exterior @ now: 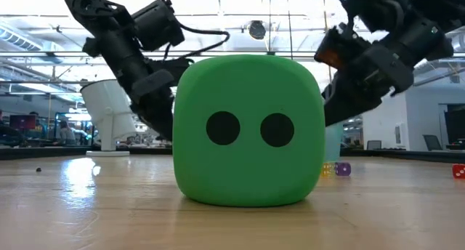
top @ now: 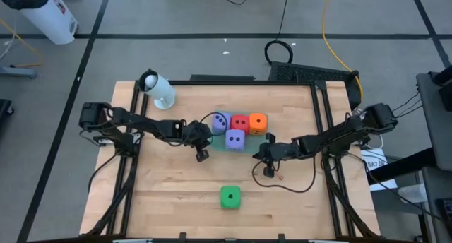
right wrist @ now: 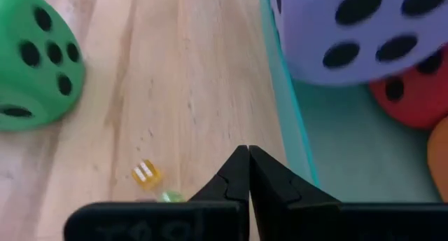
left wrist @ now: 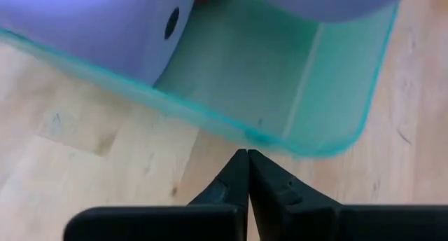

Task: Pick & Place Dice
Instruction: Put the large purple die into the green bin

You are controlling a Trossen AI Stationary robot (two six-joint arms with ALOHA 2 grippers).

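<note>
Four dice sit in the flat teal tray (top: 217, 145) at the table's middle: a purple one (top: 220, 121), a red one (top: 240, 123) and an orange one (top: 258, 123) in the far row, and a second purple one (top: 234, 139) in front of them. A green die (top: 230, 196) rests on the bare wood near the front edge and fills the low view (exterior: 247, 130). My left gripper (top: 209, 139) is shut, its tips (left wrist: 247, 157) just short of the tray's left rim (left wrist: 231, 125). My right gripper (top: 256, 153) is shut over the wood by the tray's near right rim (right wrist: 287, 122).
A white cylinder on a foot (top: 157, 89) stands at the table's far left corner. Tiny dice lie on the wood near my right gripper, among them a yellow one (right wrist: 145, 172). A black cable (top: 289, 186) loops right of the green die. Bare wood surrounds the green die.
</note>
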